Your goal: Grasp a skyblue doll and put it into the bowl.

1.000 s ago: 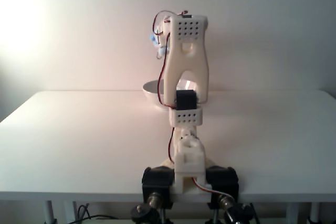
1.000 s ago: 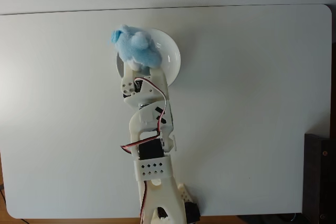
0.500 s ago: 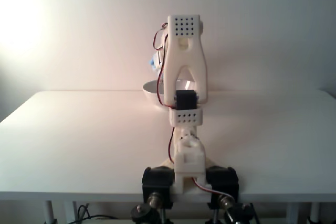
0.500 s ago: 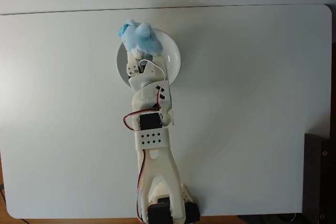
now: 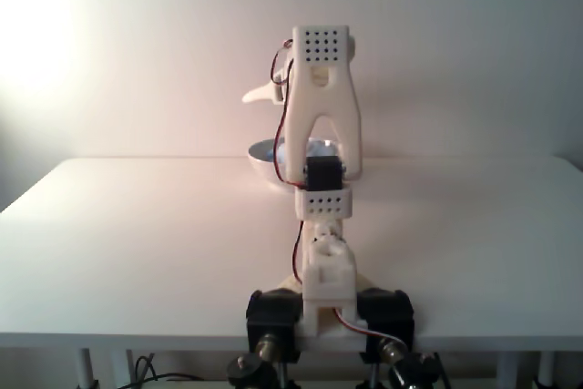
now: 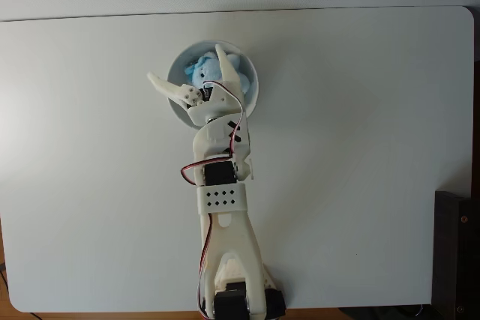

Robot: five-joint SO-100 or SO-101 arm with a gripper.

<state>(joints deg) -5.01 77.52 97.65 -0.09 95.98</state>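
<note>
The skyblue doll (image 6: 206,70) lies inside the white bowl (image 6: 248,80) at the table's far middle, seen from above in a fixed view. My gripper (image 6: 186,63) hangs over the bowl with its jaws spread wide: one finger (image 6: 165,86) sticks out past the bowl's left rim, the other (image 6: 223,61) lies over the doll. Nothing is held. In the front fixed view the arm hides most of the bowl (image 5: 261,153); one finger (image 5: 260,94) pokes out to the left, above the bowl.
The white table (image 6: 360,148) is bare around the bowl. A dark object (image 6: 456,252) stands past the table's right edge. The arm's base (image 5: 328,312) is clamped at the near edge.
The gripper opened and let go of the doll, which dropped from above the bowl's left rim into the bowl. The arm stretched slightly further forward.
</note>
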